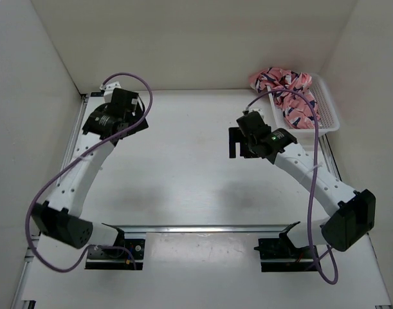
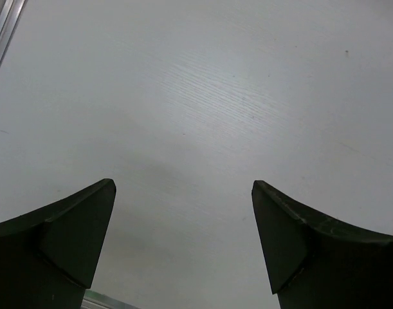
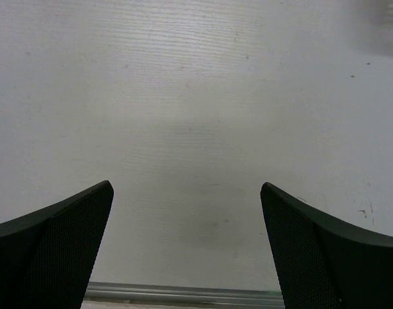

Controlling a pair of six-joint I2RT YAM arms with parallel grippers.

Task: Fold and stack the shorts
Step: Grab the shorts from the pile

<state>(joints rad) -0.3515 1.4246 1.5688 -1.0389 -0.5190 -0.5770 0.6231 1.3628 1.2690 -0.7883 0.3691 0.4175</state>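
shorts [image 1: 287, 93]: You had them unfolded, a crumpled salmon-pink heap w/ navy & white print, lying in the basket at the table's far-right corner. Part of the cloth spilled over the basket's far-left rim.
basket [image 1: 329, 114]: White mesh, set against the right wall. The shorts filled most of it; only the near-right end showed bare.
left gripper [image 1: 127, 102]: Yours hung over the far-left part of the table [image 1: 183, 174], close to the left edge rail, well apart from the shorts. Jaws were spread wide, holding nothing. The wrist cam showed 2 dark fingers [image 2: 67, 238] w/ only white tabletop between them.
right gripper [image 1: 240, 145]: Yours hung right of centre, near the basket's left side but clear of it, pointing toward the table's middle. Jaws were spread wide, holding nothing. Its wrist cam showed 2 textured fingertips [image 3: 61, 251] framing bare tabletop, w/ a metal strip along the bottom edge.
spacing: The 2 grippers were well apart; neither touched cloth or basket.
cables [image 1: 54, 183]: 1 purple lead looped along each arm.
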